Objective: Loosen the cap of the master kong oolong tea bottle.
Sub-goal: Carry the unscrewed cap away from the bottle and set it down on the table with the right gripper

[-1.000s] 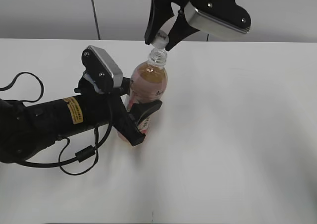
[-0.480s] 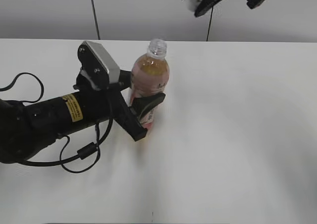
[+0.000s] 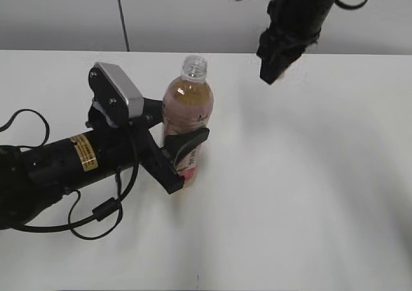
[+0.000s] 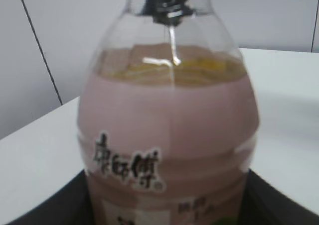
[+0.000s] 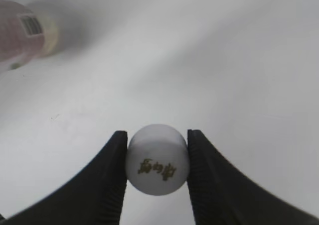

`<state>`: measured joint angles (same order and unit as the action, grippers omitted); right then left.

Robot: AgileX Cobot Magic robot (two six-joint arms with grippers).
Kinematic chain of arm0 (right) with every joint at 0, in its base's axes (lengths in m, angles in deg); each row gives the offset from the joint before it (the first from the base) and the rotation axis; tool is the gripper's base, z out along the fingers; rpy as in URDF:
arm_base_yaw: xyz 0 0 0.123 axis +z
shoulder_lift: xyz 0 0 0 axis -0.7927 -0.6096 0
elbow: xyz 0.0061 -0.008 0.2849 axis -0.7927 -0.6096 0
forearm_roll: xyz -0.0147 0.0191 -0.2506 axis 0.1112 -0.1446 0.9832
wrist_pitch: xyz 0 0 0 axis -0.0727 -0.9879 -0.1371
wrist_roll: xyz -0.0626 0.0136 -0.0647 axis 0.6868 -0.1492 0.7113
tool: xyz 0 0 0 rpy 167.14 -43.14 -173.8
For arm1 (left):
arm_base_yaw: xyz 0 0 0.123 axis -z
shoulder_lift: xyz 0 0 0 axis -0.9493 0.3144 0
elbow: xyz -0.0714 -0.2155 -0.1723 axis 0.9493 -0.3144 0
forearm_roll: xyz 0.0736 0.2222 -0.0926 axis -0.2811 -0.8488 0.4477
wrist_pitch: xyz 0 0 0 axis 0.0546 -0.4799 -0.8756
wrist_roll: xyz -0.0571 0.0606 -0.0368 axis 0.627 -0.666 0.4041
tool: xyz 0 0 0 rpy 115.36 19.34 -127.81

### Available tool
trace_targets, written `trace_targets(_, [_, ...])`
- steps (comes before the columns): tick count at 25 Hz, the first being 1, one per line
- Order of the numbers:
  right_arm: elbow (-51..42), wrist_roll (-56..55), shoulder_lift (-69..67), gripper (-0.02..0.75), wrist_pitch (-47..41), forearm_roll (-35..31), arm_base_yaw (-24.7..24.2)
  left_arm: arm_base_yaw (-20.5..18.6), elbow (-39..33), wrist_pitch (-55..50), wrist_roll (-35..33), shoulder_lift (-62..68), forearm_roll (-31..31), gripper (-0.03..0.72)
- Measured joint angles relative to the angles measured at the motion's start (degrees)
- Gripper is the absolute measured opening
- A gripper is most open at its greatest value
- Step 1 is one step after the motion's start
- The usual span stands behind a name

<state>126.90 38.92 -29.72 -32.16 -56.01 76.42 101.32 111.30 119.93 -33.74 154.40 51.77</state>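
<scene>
Cap [image 5: 157, 166] is pinched between the right gripper's [image 5: 157, 171] jaws, off the bottle [image 3: 185, 120] and held above the table [image 3: 309, 194], well to the bottle's right. Bottle is stood upright with its neck uncovered, its lower body clamped by the left gripper [image 3: 179, 156], whose jaws are pressed against both sides.

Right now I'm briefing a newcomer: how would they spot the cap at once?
Find the open-necked tea bottle on the white table. Right of it, held above the table, the right tool pinches the cap: small, round, white, with a dark mark on top.
</scene>
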Motion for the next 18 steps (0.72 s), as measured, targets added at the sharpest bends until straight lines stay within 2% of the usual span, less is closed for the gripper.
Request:
trace_targets(3, [-3.79,-9.13,-2.16,0.276,0.0,0.39,-1.09,0.0,-1.65,0.0,0.05,0.0,1.28,0.398])
trace_targets(8, [-13.52,-15.37,-4.63,0.276,0.72,0.8,-4.48,0.0,-2.72,-0.09,2.07,0.0,2.25,0.398])
trace_targets(13, [-19.32,-17.51,-4.68,0.276,3.84,-0.1,-9.56,0.0,-2.72,-0.03,3.21,0.0,4.63,0.398])
trace_targets(18, [-21.92,-18.1,-4.68,0.276,9.04,-0.66,-10.32,-0.06,-2.72,-0.03,3.39,0.0,6.63,0.398])
